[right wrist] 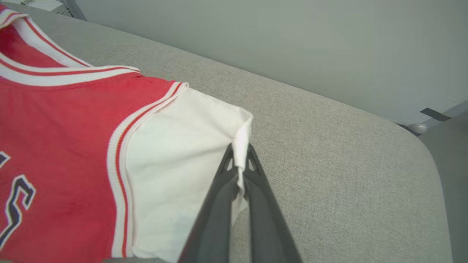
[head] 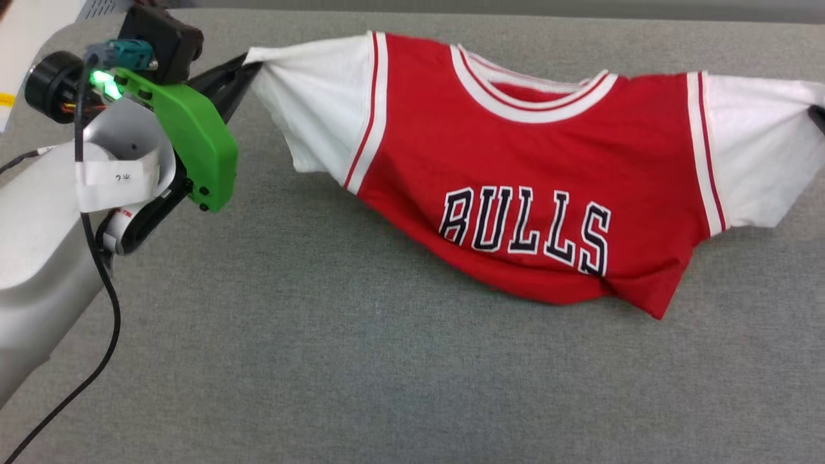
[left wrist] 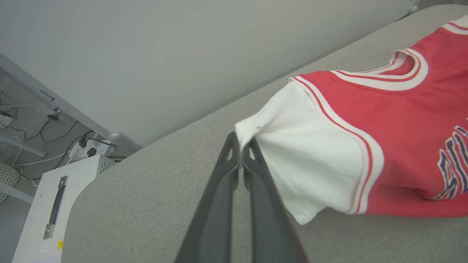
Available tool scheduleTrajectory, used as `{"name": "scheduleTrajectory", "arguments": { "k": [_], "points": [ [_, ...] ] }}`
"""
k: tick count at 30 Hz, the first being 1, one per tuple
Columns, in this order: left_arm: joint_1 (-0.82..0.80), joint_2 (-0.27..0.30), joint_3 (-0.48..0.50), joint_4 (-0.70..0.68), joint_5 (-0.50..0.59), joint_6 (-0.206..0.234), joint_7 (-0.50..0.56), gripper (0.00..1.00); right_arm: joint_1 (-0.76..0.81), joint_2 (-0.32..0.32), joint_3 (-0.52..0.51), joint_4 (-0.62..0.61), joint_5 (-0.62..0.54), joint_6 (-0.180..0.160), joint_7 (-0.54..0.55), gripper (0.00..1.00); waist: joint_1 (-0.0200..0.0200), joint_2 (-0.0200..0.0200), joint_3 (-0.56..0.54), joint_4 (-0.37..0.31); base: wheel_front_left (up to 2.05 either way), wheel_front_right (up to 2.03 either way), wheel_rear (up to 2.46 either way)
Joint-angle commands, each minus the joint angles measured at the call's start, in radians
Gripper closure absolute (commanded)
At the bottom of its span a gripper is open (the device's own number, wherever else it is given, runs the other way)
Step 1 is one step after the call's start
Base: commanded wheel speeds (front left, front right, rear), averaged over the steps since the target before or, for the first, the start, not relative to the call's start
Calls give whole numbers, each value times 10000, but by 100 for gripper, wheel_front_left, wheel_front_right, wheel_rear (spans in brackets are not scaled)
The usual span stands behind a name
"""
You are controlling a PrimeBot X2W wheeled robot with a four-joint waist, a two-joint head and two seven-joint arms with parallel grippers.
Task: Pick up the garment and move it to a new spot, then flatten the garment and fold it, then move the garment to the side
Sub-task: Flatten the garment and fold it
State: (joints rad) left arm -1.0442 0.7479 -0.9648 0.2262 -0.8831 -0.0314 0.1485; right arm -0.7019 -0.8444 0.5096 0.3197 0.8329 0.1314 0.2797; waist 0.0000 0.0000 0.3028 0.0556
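Note:
The garment [head: 515,174] is a red jersey with white short sleeves, striped trim and black "BULLS" lettering, stretched across the far half of the grey table between both arms. My left gripper [head: 248,64] is shut on the tip of the white sleeve at upper left; in the left wrist view the closed gripper [left wrist: 241,140] pinches that sleeve edge of the garment [left wrist: 365,146]. My right gripper [right wrist: 239,149] is shut on the other white sleeve's edge, and the garment [right wrist: 73,146] spreads to its left. In the head view the right gripper [head: 817,116] shows as a dark tip at the right edge.
A grey fabric-covered table [head: 322,335] carries the work, with open surface in front of the jersey. Beyond its far edge stands a pale wall [left wrist: 164,54]. To the left, off the table, are a white box with a handle [left wrist: 55,208] and loose cables [left wrist: 33,124].

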Motion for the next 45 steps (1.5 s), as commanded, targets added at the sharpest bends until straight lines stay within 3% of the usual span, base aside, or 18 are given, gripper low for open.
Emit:
{"name": "scheduleTrajectory", "arguments": {
  "k": [1,12,26,36,45],
  "points": [
    [-287,118,136,-168,259,150,-199,100,-166,-125,-96,-165,81,-7,-234,100,0,0,-498,-116,0,0,0],
    [-1441,158,880,-1672,938,790,-1017,100,-602,-415,-1246,-1587,-105,-7,-1411,100,0,0,-1059,-175,0,0,0],
    [-3474,-845,1119,-866,1353,564,-955,100,-1916,311,-2215,-2534,-994,-7,-1271,100,0,0,-828,-360,0,0,0],
    [-5749,-1577,1509,1242,1660,56,-1250,100,-5026,1241,-1751,-916,-2263,-7,-941,100,0,0,879,-621,0,0,0],
    [-8158,-2318,1677,3449,2317,-348,-2135,100,-8513,1986,-1068,1379,-3245,-7,-1756,100,0,0,2058,-720,0,0,0]
  ]
}}
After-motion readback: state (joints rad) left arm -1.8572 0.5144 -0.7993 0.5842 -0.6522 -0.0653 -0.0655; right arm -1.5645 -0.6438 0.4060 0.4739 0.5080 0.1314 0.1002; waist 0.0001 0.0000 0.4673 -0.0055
